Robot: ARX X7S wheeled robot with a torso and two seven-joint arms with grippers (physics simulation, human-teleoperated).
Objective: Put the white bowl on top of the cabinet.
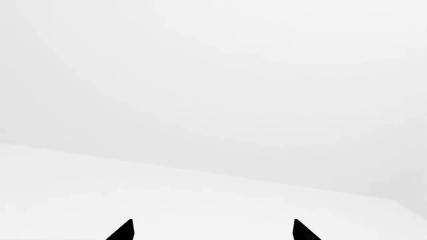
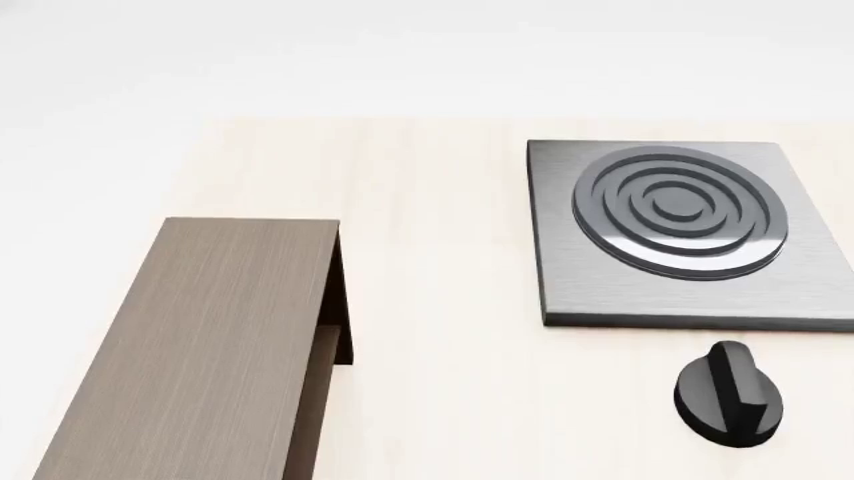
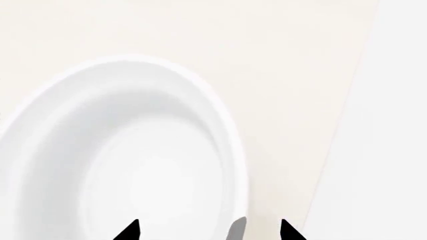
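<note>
The white bowl (image 3: 127, 150) shows only in the right wrist view, close below the camera, resting on the pale wooden tabletop (image 3: 287, 60). My right gripper (image 3: 210, 231) is open, with one black fingertip over the bowl's inside and the other outside its thick rim, neither touching it. My left gripper (image 1: 213, 231) is open and empty, facing only blank white surroundings. The cabinet (image 2: 200, 340), long, of grey-brown wood grain with a flat top, stands at the left in the head view. Neither gripper nor the bowl shows in the head view.
A grey square stove plate (image 2: 561, 290) with a ringed burner (image 2: 681, 210) lies at the right of the table. A black knob (image 2: 727, 392) sits in front of it. The table's edge (image 3: 333, 150) runs close beside the bowl.
</note>
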